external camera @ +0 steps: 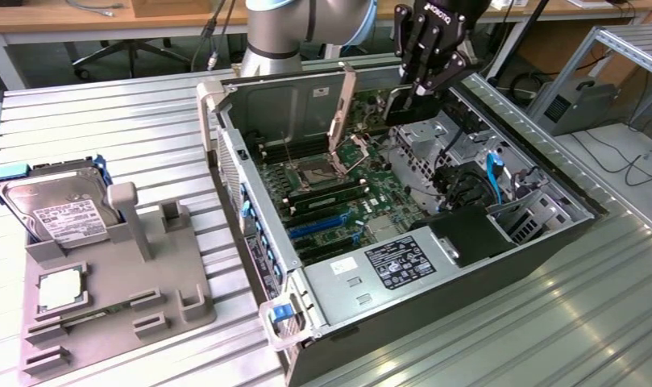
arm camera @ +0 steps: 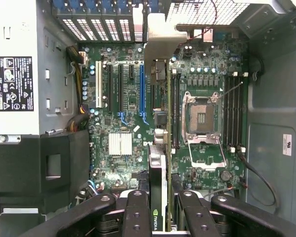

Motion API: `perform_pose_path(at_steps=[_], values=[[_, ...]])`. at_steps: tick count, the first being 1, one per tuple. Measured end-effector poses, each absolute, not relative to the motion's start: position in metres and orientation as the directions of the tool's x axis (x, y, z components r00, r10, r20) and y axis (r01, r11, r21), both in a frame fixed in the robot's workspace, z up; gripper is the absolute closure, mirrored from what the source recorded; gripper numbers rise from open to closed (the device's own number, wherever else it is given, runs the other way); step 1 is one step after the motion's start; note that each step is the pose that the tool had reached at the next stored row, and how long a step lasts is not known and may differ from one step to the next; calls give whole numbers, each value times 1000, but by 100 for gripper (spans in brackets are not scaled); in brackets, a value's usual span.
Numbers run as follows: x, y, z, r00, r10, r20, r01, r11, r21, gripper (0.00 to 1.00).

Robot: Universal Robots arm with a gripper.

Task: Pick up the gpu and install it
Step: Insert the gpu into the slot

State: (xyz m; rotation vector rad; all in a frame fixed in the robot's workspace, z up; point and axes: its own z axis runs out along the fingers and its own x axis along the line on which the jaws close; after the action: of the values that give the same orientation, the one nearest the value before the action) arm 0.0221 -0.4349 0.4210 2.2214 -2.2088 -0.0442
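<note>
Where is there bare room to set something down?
Bare slatted table beyond the hard drive, up to the case, and along the case at the exterior view's lower right. Crowded: the grey tray and inside the case, where the pincer holds the gpu.

your computer case (external camera: 277,105) lies on the table (external camera: 122,129), the tray (external camera: 143,278) with the hard drive (external camera: 57,211) beside it at the exterior view's left. the gpu (external camera: 409,111) hangs in the gripper (external camera: 417,90) over the case's far end.

Jaws clamp the gpu (arm camera: 158,182) edge-on over the motherboard (arm camera: 123,98) — between a blue slot (arm camera: 141,89) and the open CPU socket (arm camera: 203,118).
</note>
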Motion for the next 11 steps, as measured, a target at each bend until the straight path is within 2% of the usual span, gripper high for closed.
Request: perform_pose_path(at_steps=[11], values=[[22,-435,417,5,-1000,-14,-1000,-6,26,73]])
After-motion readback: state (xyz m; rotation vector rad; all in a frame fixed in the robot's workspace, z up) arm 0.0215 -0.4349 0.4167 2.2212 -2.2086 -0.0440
